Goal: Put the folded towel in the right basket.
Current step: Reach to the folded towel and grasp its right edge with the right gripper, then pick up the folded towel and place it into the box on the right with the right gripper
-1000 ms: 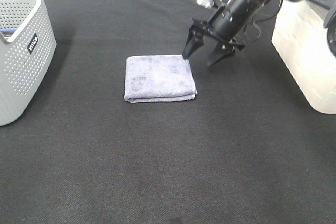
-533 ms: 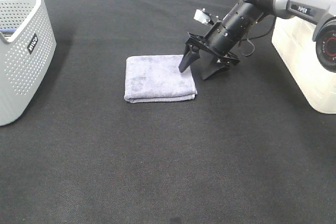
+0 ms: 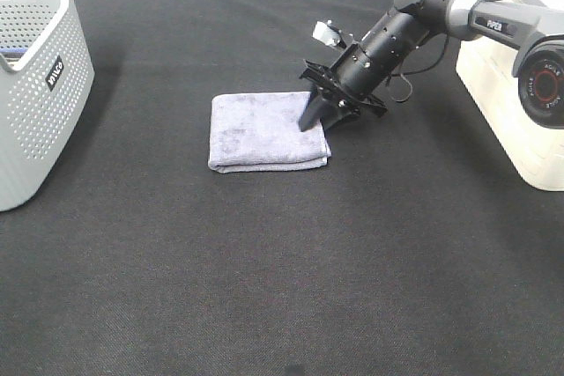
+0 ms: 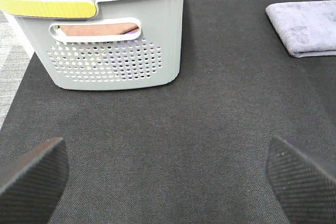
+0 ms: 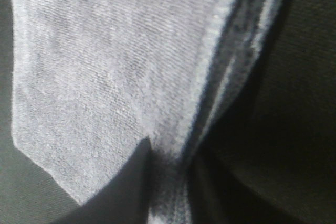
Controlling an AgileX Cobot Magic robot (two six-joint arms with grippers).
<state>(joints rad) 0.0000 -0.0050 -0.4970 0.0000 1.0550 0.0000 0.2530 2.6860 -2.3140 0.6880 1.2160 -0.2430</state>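
Note:
The folded lavender towel (image 3: 266,131) lies flat on the black cloth at the middle of the exterior view. My right gripper (image 3: 319,119) is down at the towel's right edge with its jaws closed onto it. In the right wrist view the towel (image 5: 115,66) fills the frame and its layered edge is pinched between the dark fingers (image 5: 126,190). The right basket (image 3: 515,94) is cream-coloured and stands at the right edge, behind the right arm. My left gripper (image 4: 168,177) is open and empty over bare cloth; the towel (image 4: 307,32) lies far from it.
A grey perforated basket (image 3: 40,85) stands at the far left; in the left wrist view (image 4: 115,56) it holds several folded cloths. The black cloth (image 3: 282,270) covers the table.
My right gripper has moved left and down onto the towel's right edge, and its jaws have gone from wide apart to closed on that edge. The towel has not shifted.

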